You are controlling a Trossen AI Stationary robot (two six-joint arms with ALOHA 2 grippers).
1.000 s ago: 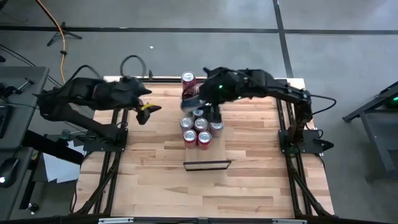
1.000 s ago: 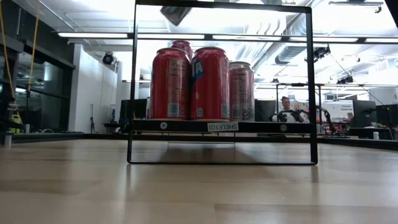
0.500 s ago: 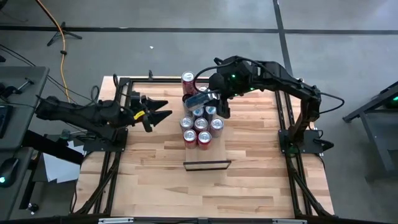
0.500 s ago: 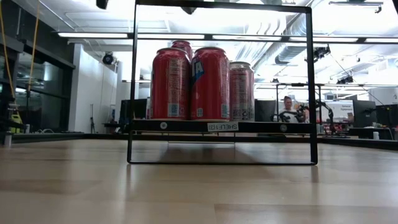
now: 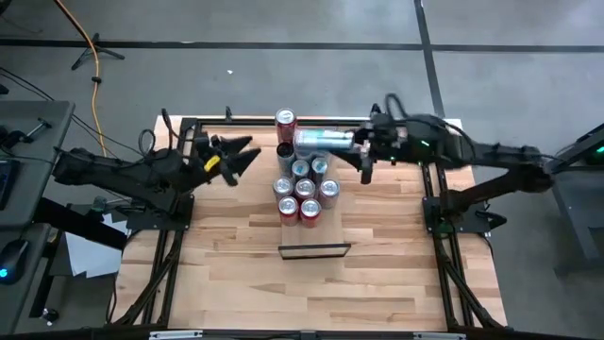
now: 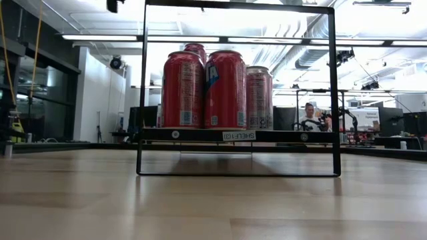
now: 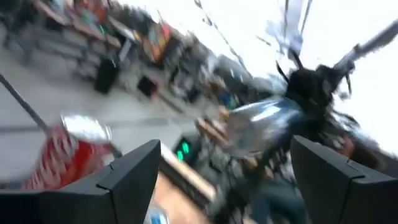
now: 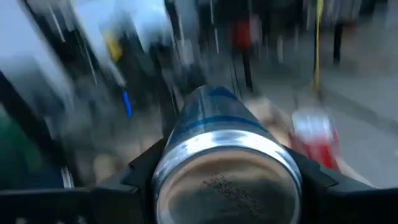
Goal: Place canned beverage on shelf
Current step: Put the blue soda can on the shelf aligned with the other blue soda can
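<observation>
High view, table [image 5: 377, 274]: pale striped butcher-block wood inside a black metal frame.
High view, shelf [image 5: 314, 250]: board seen from above, mid-table, running back under the cans, with thin black rails.
High view, red cans [image 5: 302, 194]: a tight cluster of upright cylinders with silver tops, mid-table, on the shelf; one more red can [image 5: 285, 120] stands alone at the far edge.
High view, blue can [image 5: 323, 140]: a smooth metal cylinder lying sideways in the air, above the far part of the cluster, right of the lone red can.
High view, right gripper [image 5: 364, 151]: clenched on the blue can's right end, the arm reaching in from the right.
High view, left gripper [image 5: 238, 151]: fingers spread, nothing between them, over the table's far left, well apart from the blue can.
Low view, shelf [image 6: 237, 135]: dark front edge with a small white label, thin black frame around it; red cans [image 6: 203, 90] stand upright on it, glossy.
Low view, background: a person sits far off to the right.
Left wrist view, left gripper [image 7: 221, 186]: dark angular fingers held apart; beyond them the blue can [image 7: 264, 121], blurred, and a red can [image 7: 68, 152].
Right wrist view, blue can [image 8: 224, 168]: its shiny round metal end faces the camera, gripped between the dark fingers [image 8: 146, 165]; a red can [image 8: 314, 140] shows beyond, blurred.
</observation>
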